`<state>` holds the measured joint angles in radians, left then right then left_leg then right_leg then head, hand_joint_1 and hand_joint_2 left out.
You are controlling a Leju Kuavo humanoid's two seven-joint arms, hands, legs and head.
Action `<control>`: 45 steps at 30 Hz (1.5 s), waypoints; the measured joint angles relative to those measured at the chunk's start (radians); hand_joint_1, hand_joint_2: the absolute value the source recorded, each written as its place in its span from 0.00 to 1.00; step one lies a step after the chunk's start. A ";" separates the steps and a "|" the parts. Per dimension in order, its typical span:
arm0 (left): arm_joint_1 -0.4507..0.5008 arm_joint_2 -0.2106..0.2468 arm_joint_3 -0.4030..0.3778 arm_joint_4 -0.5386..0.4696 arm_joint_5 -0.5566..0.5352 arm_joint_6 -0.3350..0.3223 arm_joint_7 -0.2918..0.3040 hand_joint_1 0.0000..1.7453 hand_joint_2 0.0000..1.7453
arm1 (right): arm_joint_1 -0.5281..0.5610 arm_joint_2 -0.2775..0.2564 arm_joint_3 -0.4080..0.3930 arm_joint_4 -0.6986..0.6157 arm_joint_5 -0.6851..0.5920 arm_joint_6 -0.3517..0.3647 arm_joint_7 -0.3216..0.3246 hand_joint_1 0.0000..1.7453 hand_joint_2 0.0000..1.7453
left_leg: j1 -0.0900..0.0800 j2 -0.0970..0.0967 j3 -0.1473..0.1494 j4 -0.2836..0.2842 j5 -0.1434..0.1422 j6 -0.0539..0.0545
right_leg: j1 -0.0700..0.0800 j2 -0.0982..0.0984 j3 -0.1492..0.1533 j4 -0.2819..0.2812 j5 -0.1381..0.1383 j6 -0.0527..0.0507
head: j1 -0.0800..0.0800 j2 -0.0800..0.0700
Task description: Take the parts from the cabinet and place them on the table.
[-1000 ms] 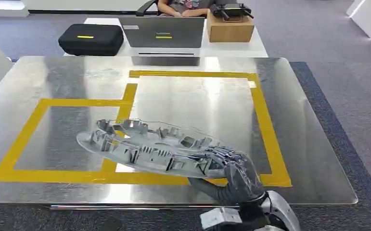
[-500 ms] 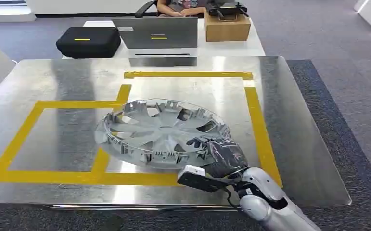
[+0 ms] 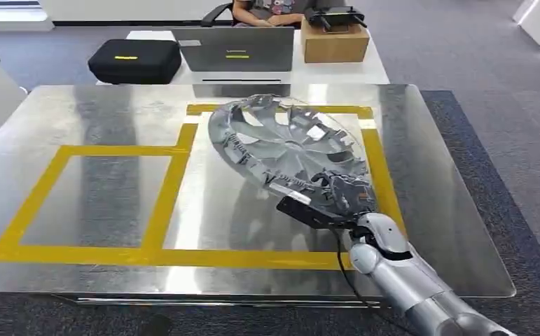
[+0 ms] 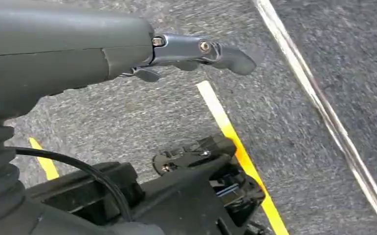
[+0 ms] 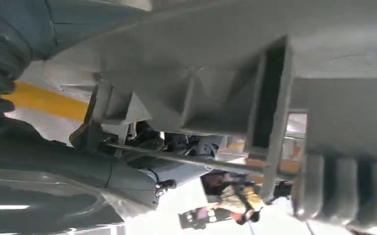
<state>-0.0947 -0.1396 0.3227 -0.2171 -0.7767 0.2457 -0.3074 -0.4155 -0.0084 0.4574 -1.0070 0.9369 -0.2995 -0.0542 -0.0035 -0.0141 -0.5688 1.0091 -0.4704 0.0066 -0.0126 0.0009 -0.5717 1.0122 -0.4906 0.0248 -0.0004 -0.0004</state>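
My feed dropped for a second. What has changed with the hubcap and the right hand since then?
The right hand has kept its grip on the hubcap and carried it from the near edge of the table toward the far right yellow-taped area, tipping it from nearly flat to steeply tilted, inner side toward the camera. The arm has stretched forward. The left hand hangs over the carpet. Laptop, black case and box stayed put.

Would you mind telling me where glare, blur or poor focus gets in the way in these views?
Head view: sharp overall, but the metal table throws broad white glare around the wheel cover held by the right robot hand. Right wrist view: the wheel cover's ribs sit very close and look soft, with a blown-out bright background. Left wrist view: the carpet is slightly motion-smeared behind the left robot hand.
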 joint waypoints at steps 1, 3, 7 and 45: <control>0.001 0.002 0.001 0.000 0.000 0.002 0.000 0.00 1.00 | -0.009 0.003 0.000 0.019 0.007 -0.003 0.001 1.00 1.00 | 0.000 0.000 0.000 0.001 0.000 0.000 | 0.000 0.000 0.000 0.000 0.000 0.000 | 0.001 0.000; 0.003 0.003 0.003 0.000 0.001 0.003 0.002 0.00 1.00 | -0.019 0.006 0.000 0.045 0.021 -0.011 0.002 1.00 1.00 | 0.000 0.000 0.000 0.001 0.000 0.001 | 0.000 -0.001 0.001 0.000 0.000 0.000 | 0.001 0.000; 0.008 0.004 0.016 0.000 -0.001 0.008 0.006 0.00 1.00 | -0.026 0.013 0.000 0.071 0.037 -0.014 -0.023 1.00 1.00 | 0.000 0.000 0.000 0.001 0.000 0.001 | 0.000 0.000 0.001 -0.001 0.001 0.001 | 0.001 0.000; 0.039 0.015 0.093 0.000 -0.022 0.036 -0.039 0.00 1.00 | 0.350 -0.089 -0.005 -0.563 -0.053 0.078 -0.169 1.00 1.00 | -0.001 0.000 -0.001 0.001 -0.006 0.003 | -0.001 0.000 0.000 -0.002 -0.003 0.002 | 0.000 0.000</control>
<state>-0.0555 -0.1244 0.4154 -0.2171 -0.7988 0.2819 -0.3464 -0.0650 -0.0973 0.4521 -1.5702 0.8844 -0.2216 -0.2235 -0.0046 -0.0140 -0.5700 1.0106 -0.4767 0.0098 -0.0131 0.0013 -0.5721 1.0104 -0.4935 0.0269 0.0000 -0.0004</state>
